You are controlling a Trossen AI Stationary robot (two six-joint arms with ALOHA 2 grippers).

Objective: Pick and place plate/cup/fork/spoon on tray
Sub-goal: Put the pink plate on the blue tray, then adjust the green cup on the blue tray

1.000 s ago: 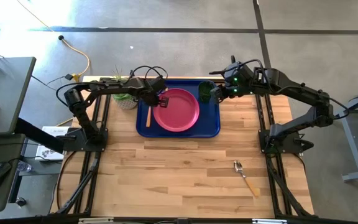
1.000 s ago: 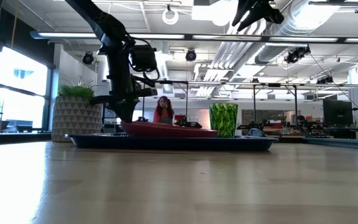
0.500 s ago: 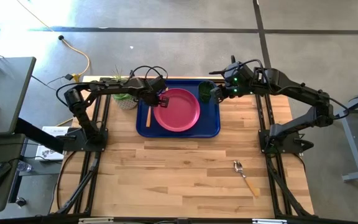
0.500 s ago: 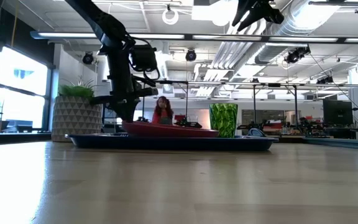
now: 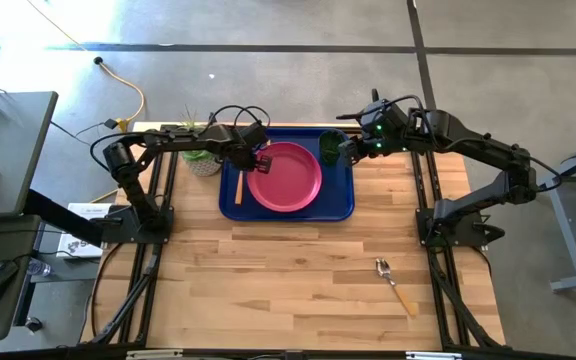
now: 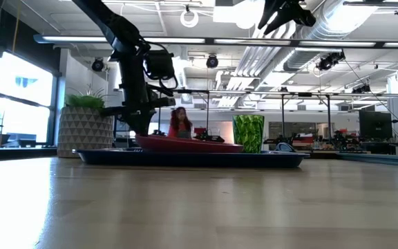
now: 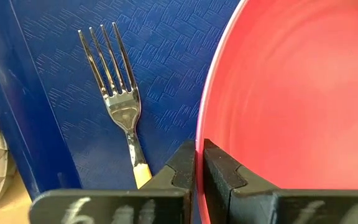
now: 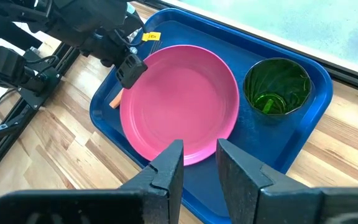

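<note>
The pink plate lies on the dark blue tray at the table's far side. The green cup stands upright in the tray's far right corner. The fork lies flat on the tray, left of the plate. The spoon lies on the table at the near right. My left gripper is shut on the plate's left rim. My right gripper is open and empty, raised high above the tray's right edge beside the cup. My left gripper pinches the plate's left rim between its two fingers, one finger outside the rim and one over the plate's inner face. The fingers point down from above. In the low view the held left edge stands slightly higher than the right edge.
A leafy plant in a pale patterned pot stands just left of the tray, close to my left arm. The near half of the wooden table holds only the spoon. A person shows in the room behind.
</note>
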